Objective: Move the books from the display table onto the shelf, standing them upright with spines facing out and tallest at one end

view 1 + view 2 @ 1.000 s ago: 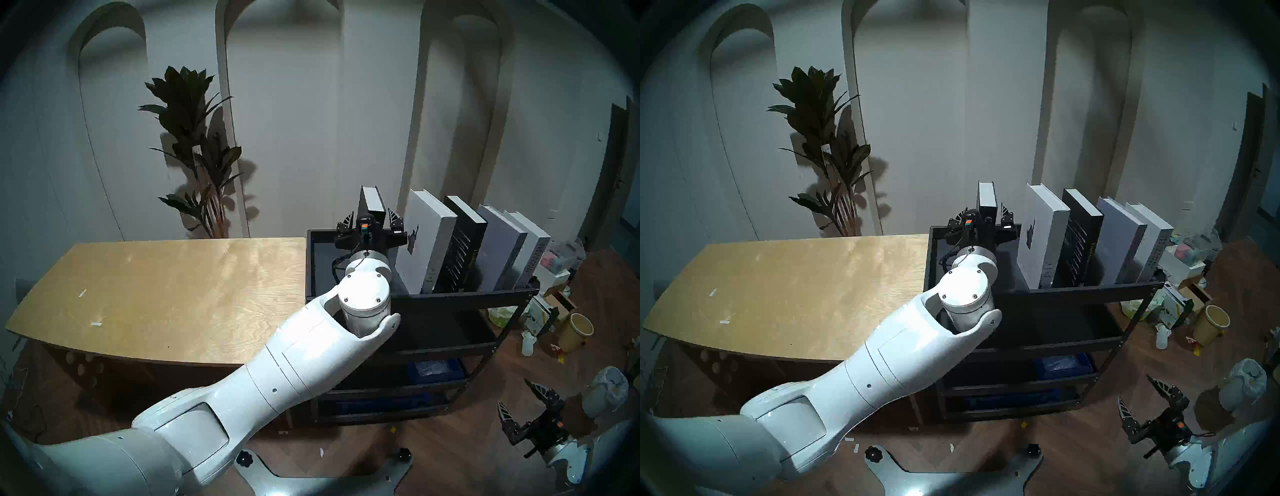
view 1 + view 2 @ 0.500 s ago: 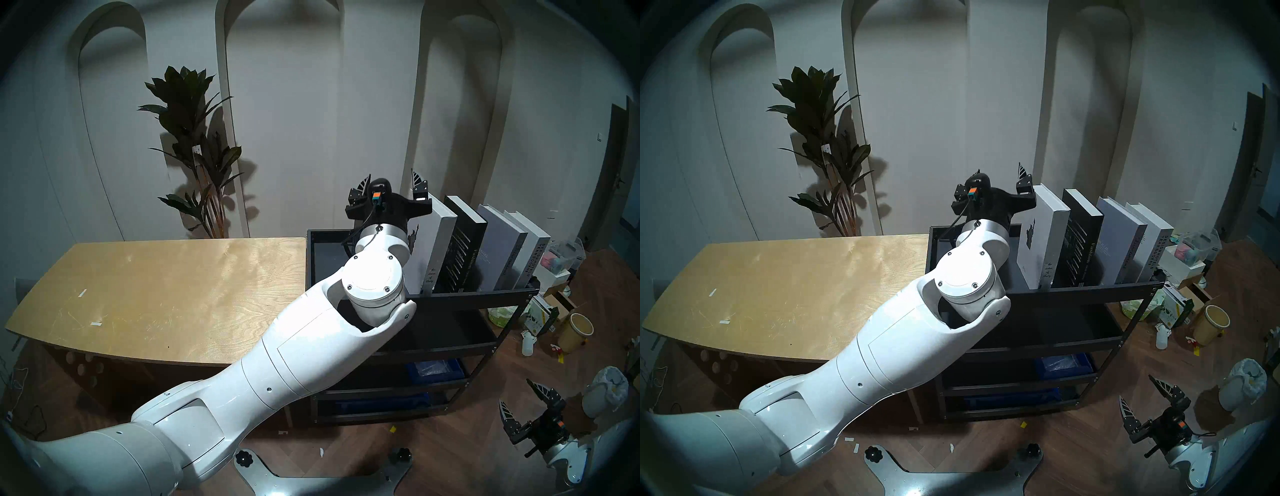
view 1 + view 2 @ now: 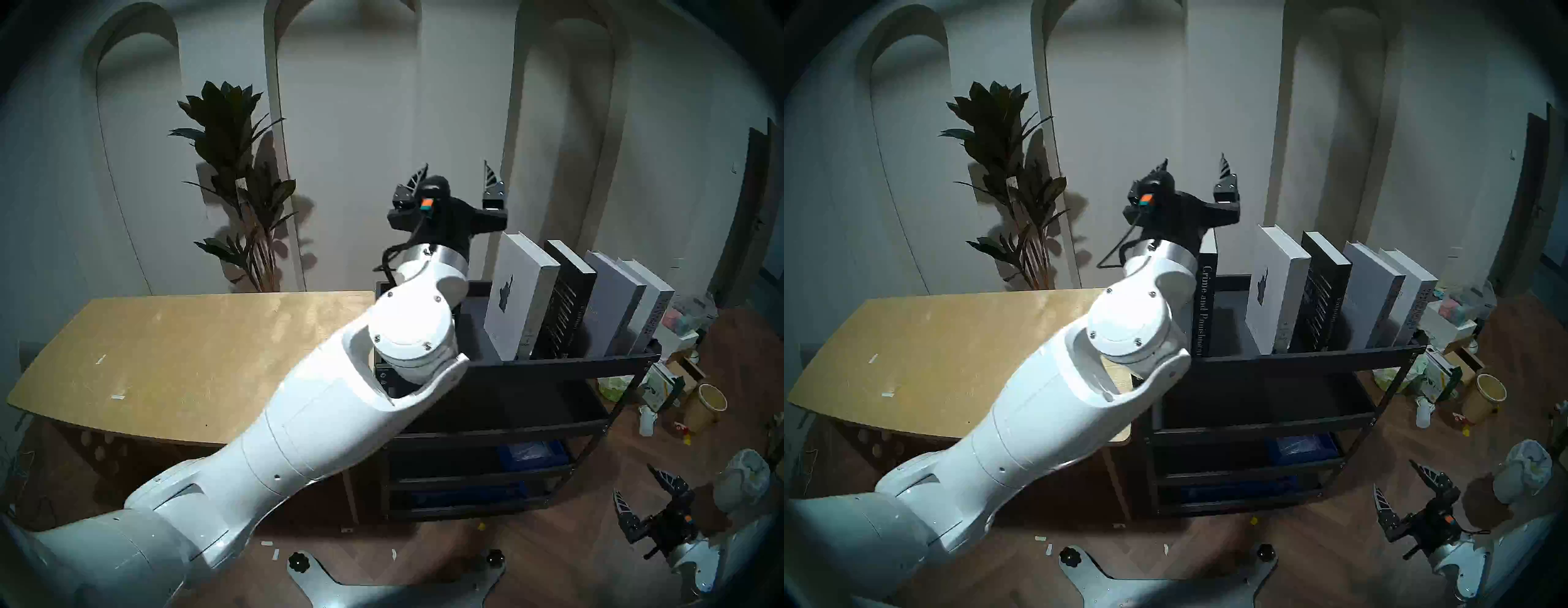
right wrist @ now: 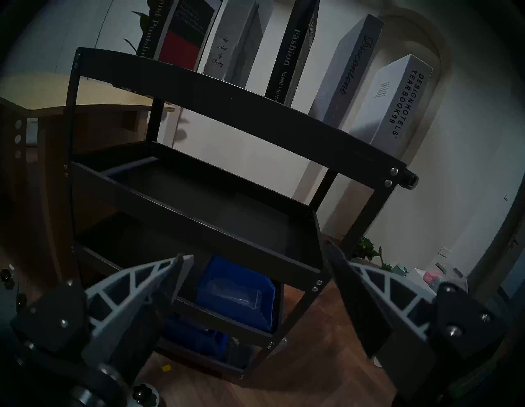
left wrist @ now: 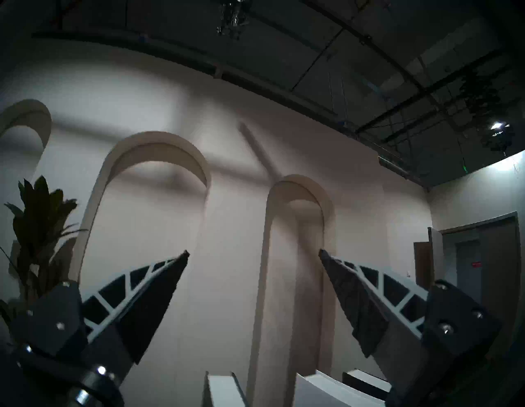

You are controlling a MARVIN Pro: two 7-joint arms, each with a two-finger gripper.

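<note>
From the head cameras, the wide light plywood display table [image 3: 191, 361] lies bare before a pale wall with arched niches [image 3: 135, 127] and a dark potted plant [image 3: 242, 182]. Five thick hardcover books [image 3: 1331, 293] stand upright on the top tier of the black metal shelf [image 3: 564, 365]. The left gripper [image 3: 456, 176] hangs spread and empty above them.

The left wrist view shows wall and ceiling.

The right wrist view faces the shelf; the right gripper [image 4: 255, 267] is spread, empty.
</note>
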